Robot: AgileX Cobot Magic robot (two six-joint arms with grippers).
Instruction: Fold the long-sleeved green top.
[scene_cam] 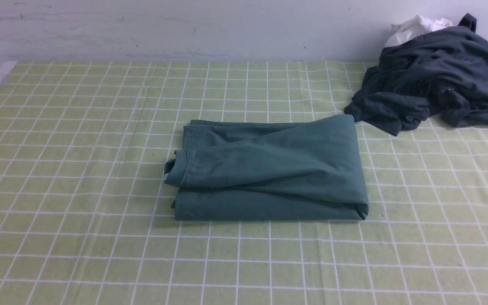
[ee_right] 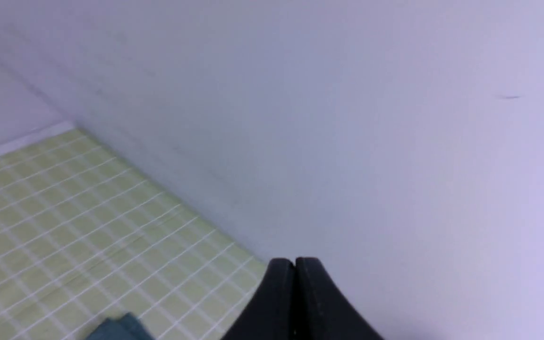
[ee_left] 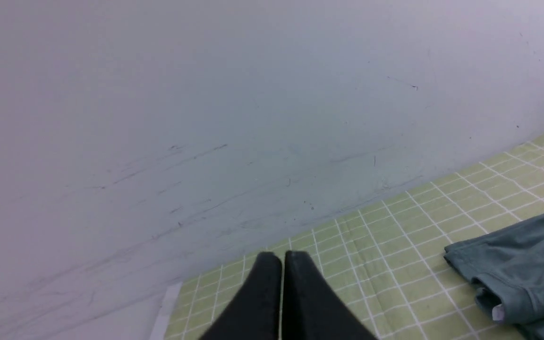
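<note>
In the middle of the green checked tablecloth [scene_cam: 79, 169] the green long-sleeved top [scene_cam: 269, 169] is laid folded into a rectangle. The left gripper [ee_left: 282, 257] and the right gripper [ee_right: 294, 262] are held clear of it, each with jaws pressed together on nothing.

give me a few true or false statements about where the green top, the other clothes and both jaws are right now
1. The green long-sleeved top lies folded into a compact rectangle on the checked cloth. True.
2. The dark grey garment lies on top of the green top. False: it sits crumpled at the far right, beside it.
3. The left gripper has its jaws shut on nothing. True.
4. The right gripper grips a sleeve. False: its jaws are shut and empty, above the cloth.
5. A white cloth shows behind the grey garment. True.
</note>
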